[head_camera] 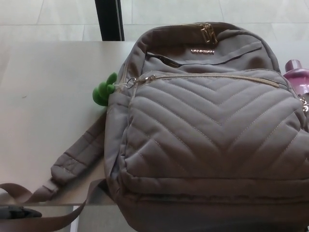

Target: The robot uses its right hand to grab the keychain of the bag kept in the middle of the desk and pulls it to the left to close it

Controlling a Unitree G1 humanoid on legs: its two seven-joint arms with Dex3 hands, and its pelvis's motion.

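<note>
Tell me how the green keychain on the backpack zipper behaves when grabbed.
The green keychain looks soft and rounded, so it may squash or slip. It joins the zipper pull by a small metal ring, so it probably flops loosely.

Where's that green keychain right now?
In the head view, the green keychain lies on the desk, left of the bag, clipped to its zipper pull.

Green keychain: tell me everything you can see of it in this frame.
The green keychain is a bright-green figure with rounded lobes, looking like soft rubber or plush. A silver ring links it to the zipper pull at the left end of the front zipper of the backpack. It lies on the desk, against the backpack's left edge. No hand touches it.
</note>
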